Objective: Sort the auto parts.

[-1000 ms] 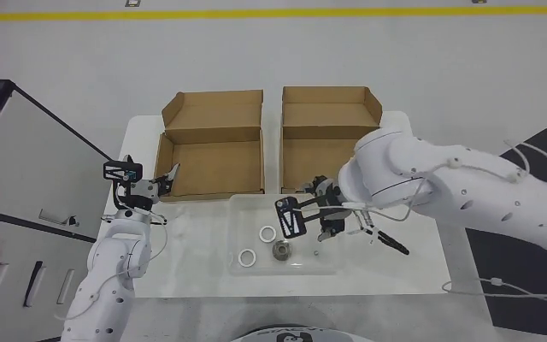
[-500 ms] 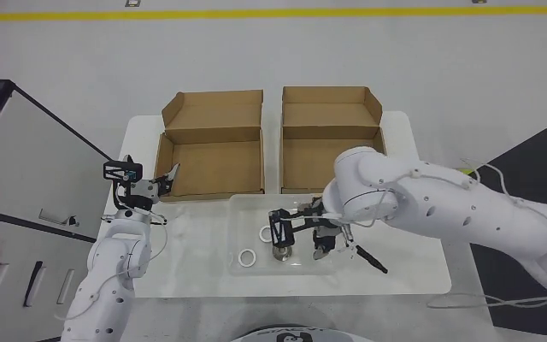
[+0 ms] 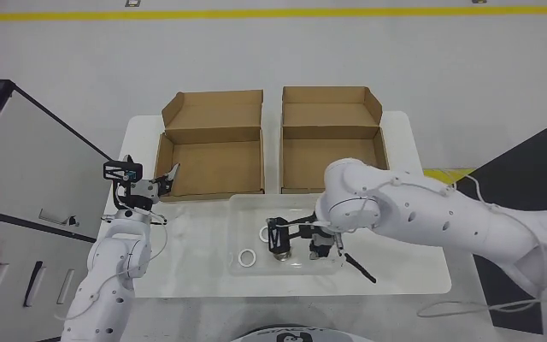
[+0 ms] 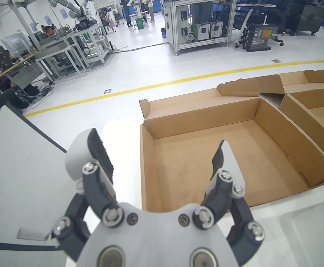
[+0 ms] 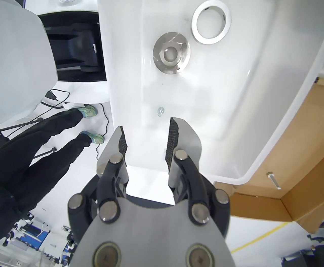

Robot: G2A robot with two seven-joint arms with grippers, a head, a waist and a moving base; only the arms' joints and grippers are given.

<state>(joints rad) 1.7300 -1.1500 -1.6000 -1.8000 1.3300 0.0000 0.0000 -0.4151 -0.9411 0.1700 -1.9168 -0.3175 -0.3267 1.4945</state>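
A small screw lay on the floor of the tray, just ahead of the right gripper, whose jaws stood partly open and held nothing. Farther along the tray sat a flanged hub with a ring just beside it but not touching. A second ring lay near the tray's left end. Over the second before, the right arm had swung from the tray's right part towards its middle, while the hub and rings had kept their places, so nothing had been lifted in that time. I judged the arm to be lining up on the screw, though the hub beyond could have been the aim instead. One bolt already lay in the right box; the left box, as far as its floor showed, held no part. The left gripper hung wide open and empty at that box's outer corner and had not stirred. Both boxes stood on the table behind the tray, and most of the sorting remained.
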